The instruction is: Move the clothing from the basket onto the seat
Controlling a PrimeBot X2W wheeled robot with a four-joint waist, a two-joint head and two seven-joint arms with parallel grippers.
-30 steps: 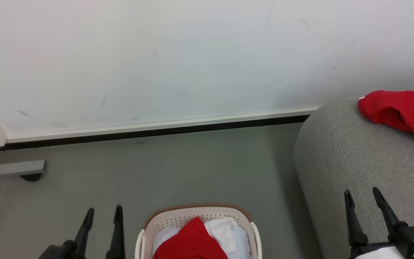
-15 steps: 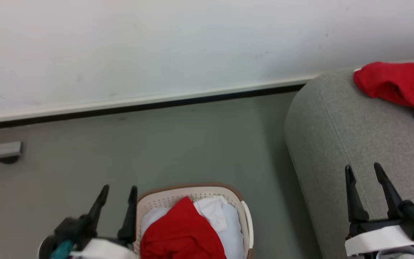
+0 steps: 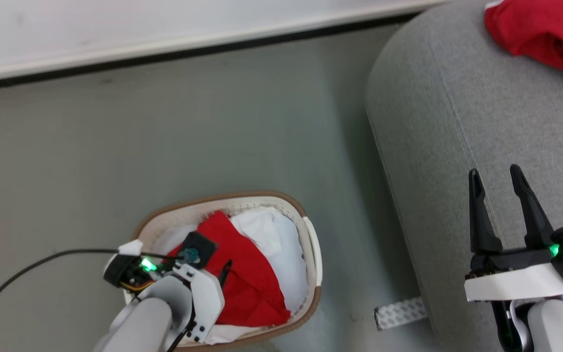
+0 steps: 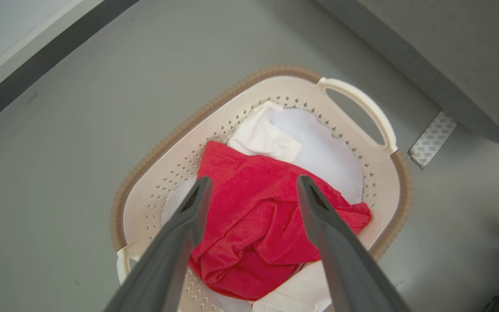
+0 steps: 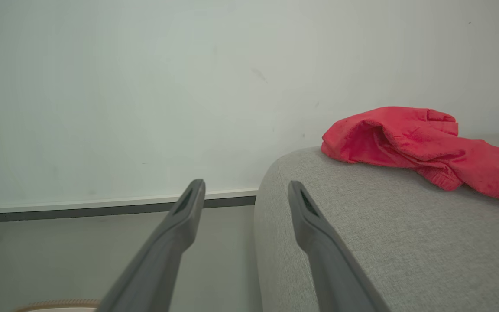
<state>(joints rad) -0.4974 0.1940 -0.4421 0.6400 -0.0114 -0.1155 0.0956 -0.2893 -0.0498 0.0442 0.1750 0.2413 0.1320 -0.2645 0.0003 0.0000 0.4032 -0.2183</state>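
Red fabric is split between two places. One red garment [image 3: 540,34] lies on the far right of the seat [image 3: 457,146], so that part of the job reads as done. A second red garment [image 4: 258,225] remains in the basket [image 3: 223,196], bunched on top of a white cloth [image 3: 271,230]. The basket stands on the floor [image 3: 164,122] just left of the seat. Whether more red lies under the white cloth cannot be told. Judgement: about midway, with the visible red and white pieces left to lift and carry across.

Left gripper [image 4: 254,180]: jaws spread wide, nothing held, poised above the second red garment with its fingers aimed at the garment's middle; no contact is apparent. Right gripper [image 3: 494,170]: jaws likewise wide apart and empty, hanging over the near part of the seat.

Change against the earlier frames: the head camera has tipped downward, so wall gives way to floor; that is the camera's move, not the things'. The left arm has swung from beside the basket's left side to over it. The right gripper keeps its post over the seat. Both garments lie as before.
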